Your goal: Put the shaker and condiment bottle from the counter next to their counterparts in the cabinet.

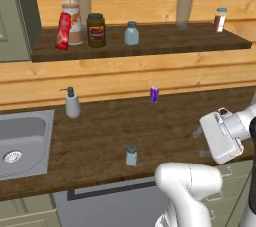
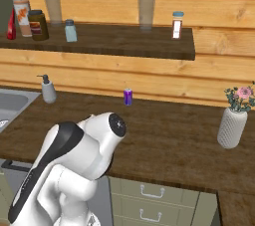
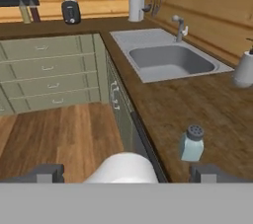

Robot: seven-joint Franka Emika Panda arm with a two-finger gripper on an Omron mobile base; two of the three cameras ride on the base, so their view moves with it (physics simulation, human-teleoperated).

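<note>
Small pale blue-grey translucent shaker with a grey perforated cap (image 1: pixel 131 156), upright near the front edge of the dark brown wood-grain table (image 1: pixel 165 126); the white arm hides it in the right base view. Its twin (image 1: pixel 131 34) stands on the dark wooden cabinet shelf (image 1: pixel 165 41). The flat red condiment bottle (image 1: pixel 63 31) leans against the tall clear orange-labelled bottle (image 1: pixel 72 16); label marks illegible. The hand (image 3: pixel 127 172), fingertips wide apart and empty, hangs well to the right of the shaker, cut off by the frame edge.
</note>
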